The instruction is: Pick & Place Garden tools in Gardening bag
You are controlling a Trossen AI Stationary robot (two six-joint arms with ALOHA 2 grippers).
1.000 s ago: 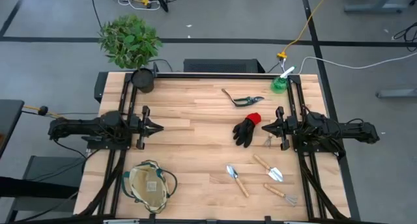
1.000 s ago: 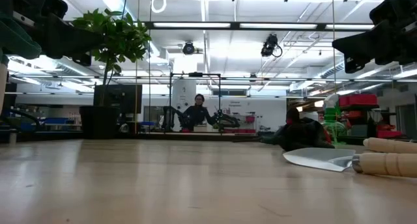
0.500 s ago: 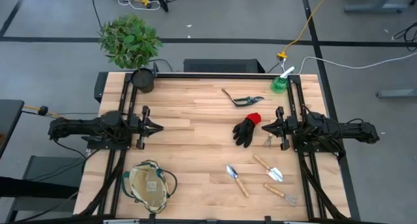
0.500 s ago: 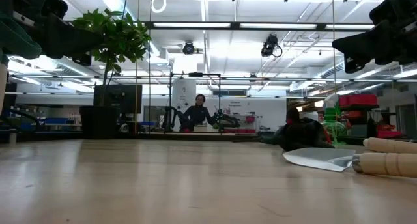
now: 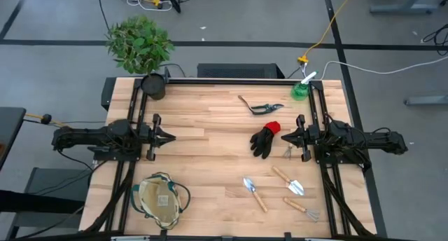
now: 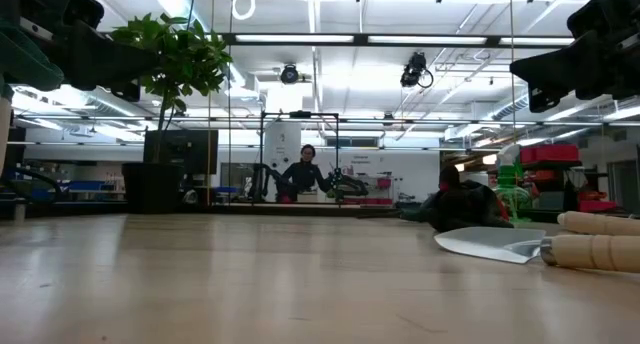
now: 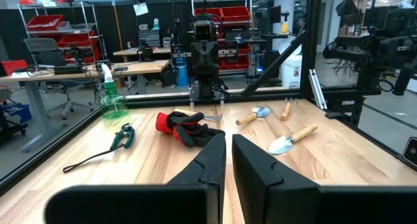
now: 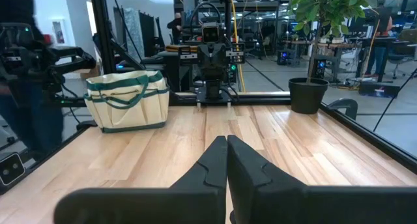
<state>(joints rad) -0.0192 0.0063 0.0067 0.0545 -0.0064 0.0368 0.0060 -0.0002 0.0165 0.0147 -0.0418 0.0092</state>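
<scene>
Both grippers are closed and hold nothing. The left gripper (image 5: pixel 171 136) waits at the left side; the right gripper (image 5: pixel 283 137) sits just beside the black glove (image 5: pixel 265 140). The gardening bag (image 5: pixel 160 198) stands near the front left. To start well, open the right fingers wide first, then come down over the glove.

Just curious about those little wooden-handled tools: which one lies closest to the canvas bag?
The trowel lying farthest toward the gardening bag; the other three wooden-handled tools lie beyond it, nearer the right arm.
</scene>
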